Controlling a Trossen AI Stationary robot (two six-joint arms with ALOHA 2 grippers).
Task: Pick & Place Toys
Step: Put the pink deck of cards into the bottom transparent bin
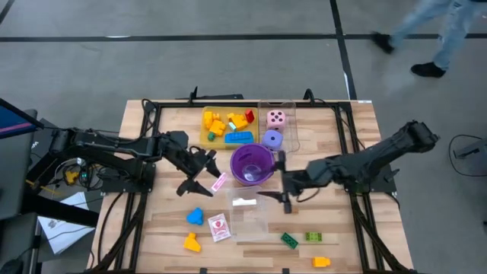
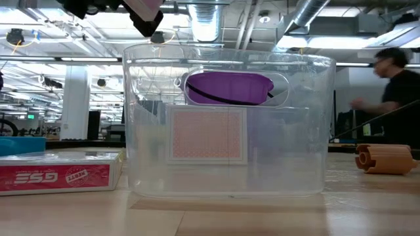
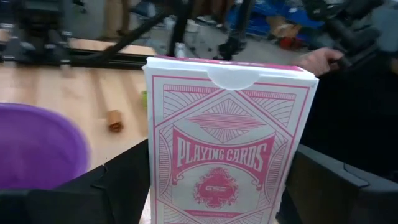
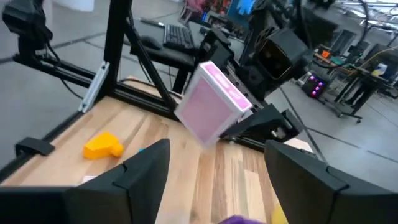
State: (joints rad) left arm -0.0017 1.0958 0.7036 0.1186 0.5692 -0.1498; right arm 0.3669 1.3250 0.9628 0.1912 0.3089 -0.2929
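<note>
My left gripper [image 1: 205,181] is shut on a pink-and-white playing-card box [image 3: 227,143], held above the table to the left of the purple cup [image 1: 251,164]. The box also shows in the high view [image 1: 219,183] and the right wrist view [image 4: 214,102]. My right gripper [image 1: 283,196] is open and empty to the right of the cup, its fingers wide apart in the right wrist view [image 4: 217,186]. A clear tray [image 1: 249,221] stands in front of the cup with a card [image 2: 207,134] in it. A second card box [image 1: 218,227] lies flat on the table. My left gripper pinches the card box between its two fingers, one on each long narrow side, at the box's lower part [image 3: 155,186]. The box's printed face is toward the wrist camera and its flap end points away from the gripper. The box is lifted clear of the table.
A blue brick [image 1: 195,216] and a yellow-orange brick [image 1: 191,243] lie near left. Green bricks [image 1: 289,240] and a yellow one [image 1: 321,262] lie near right. A yellow tray [image 1: 207,137] with bricks and a clear tray holding a pink die [image 1: 276,118] and a purple die [image 1: 272,138] stand far. A person [image 1: 434,34] walks beyond the table.
</note>
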